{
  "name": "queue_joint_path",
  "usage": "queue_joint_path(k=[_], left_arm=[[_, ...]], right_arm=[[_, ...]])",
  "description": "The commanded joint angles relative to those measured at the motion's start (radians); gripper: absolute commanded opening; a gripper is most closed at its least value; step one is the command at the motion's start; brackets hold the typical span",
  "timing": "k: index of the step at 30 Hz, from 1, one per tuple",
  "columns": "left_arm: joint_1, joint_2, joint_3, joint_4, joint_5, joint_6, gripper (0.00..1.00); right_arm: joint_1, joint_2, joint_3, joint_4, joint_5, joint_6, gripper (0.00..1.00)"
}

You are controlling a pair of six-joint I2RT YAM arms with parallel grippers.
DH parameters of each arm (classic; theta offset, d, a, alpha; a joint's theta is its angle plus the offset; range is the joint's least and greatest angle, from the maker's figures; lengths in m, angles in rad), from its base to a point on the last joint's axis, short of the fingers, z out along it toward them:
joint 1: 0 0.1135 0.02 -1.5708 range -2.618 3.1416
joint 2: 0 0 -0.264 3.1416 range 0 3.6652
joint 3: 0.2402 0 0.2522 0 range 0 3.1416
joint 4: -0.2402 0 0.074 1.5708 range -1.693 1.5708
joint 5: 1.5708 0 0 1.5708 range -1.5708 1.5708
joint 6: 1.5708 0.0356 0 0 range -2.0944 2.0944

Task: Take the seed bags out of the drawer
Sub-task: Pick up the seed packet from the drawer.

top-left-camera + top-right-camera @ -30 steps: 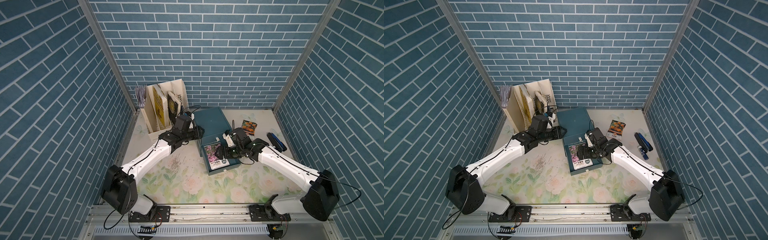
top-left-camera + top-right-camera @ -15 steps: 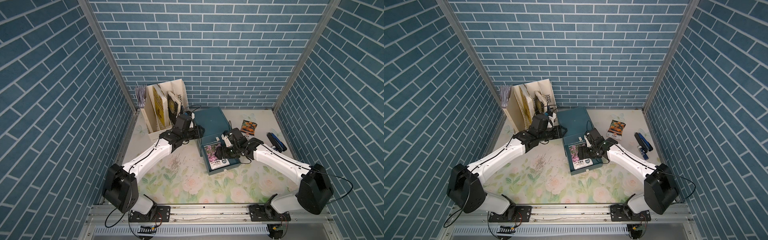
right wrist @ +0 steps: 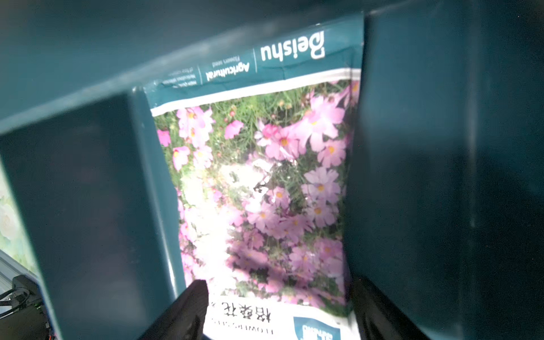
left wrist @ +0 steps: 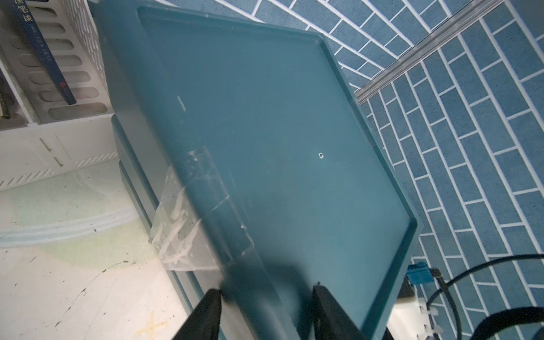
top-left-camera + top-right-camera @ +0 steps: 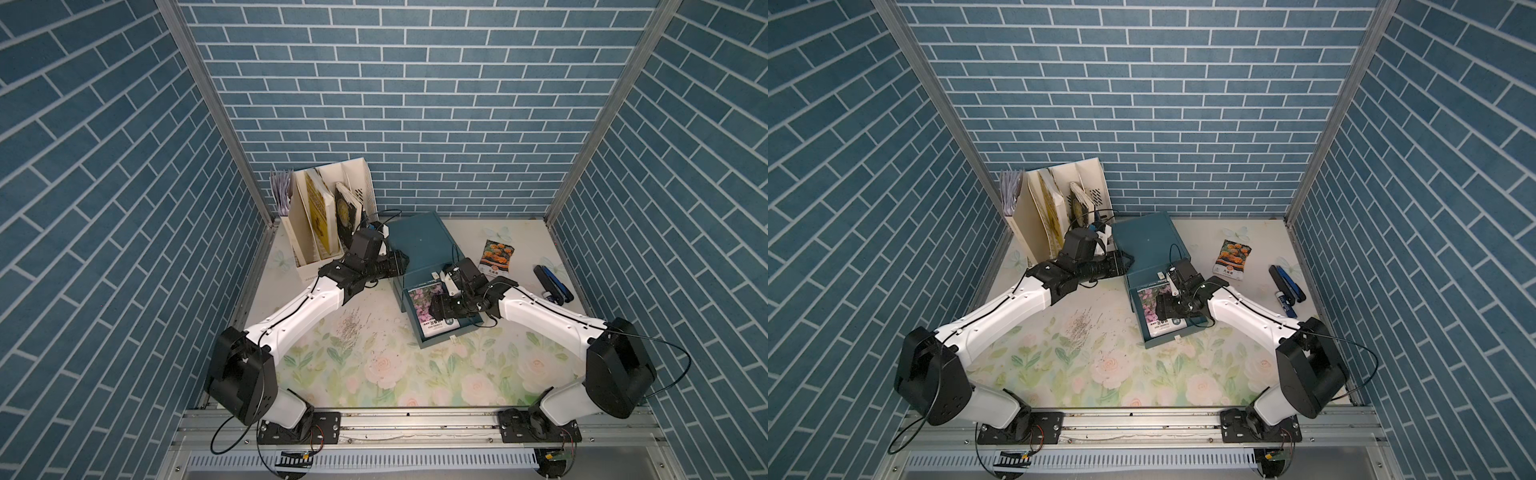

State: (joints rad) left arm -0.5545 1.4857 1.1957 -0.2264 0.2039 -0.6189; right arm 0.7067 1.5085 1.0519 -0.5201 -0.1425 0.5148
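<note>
Seed bags: one flat glossy packet with pink-purple blooms (image 3: 265,182) lies face up in the pulled-out teal plastic drawer (image 5: 409,316). A second glossy packet, with orange marigolds (image 5: 496,258), already lies on the flower-printed tabletop (image 5: 374,374), well apart from the drawer. We see no third packet; whether one lies under the pink one we cannot tell.
Right gripper: the right gripper (image 5: 436,308) reaches into the drawer with its jaws wide, one black finger on either side of the pink packet's white lower end. Nothing is pinched yet.
Why so wide: we judge that a flat, slippery packet lying on the drawer floor gives little edge to catch, so the fingers must come down astride it.
Left gripper: the left gripper (image 4: 265,312) is closed on the near corner of the teal plastic cabinet (image 5: 419,243), as far as its wrist view shows.
Why there: we take this as a brace, so that the light cabinet does not slide while the other arm works in its drawer.
Step in hand: we judge this to be the pick of the pink packet, with one bag out so far.
Changed from a second ago: the right gripper was already above the pink packet and has barely shifted, but its forearm has swung inward.
Unchanged: the left arm, the cabinet and the marigold packet lie as before.
</note>
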Motion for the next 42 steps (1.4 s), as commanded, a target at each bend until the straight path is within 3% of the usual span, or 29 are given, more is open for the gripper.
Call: queue_joint_path(k=[1, 7, 19, 42], left_arm=[[0.005, 0.014, -0.007, -0.069, -0.012, 0.012, 0.53], [0.004, 0.013, -0.004, -0.073, -0.012, 0.012, 0.53], [0.003, 0.01, -0.004, -0.079, -0.014, 0.013, 0.53], [0.004, 0.003, -0.01, -0.086, -0.018, 0.013, 0.53]], right_arm=[[-0.003, 0.018, -0.015, 0.039, -0.005, -0.028, 0.78], [-0.003, 0.018, -0.03, 0.077, -0.037, -0.029, 0.7], [-0.003, 0.023, -0.047, 0.115, -0.064, -0.021, 0.42], [-0.003, -0.021, -0.057, 0.12, -0.03, -0.015, 0.0]])
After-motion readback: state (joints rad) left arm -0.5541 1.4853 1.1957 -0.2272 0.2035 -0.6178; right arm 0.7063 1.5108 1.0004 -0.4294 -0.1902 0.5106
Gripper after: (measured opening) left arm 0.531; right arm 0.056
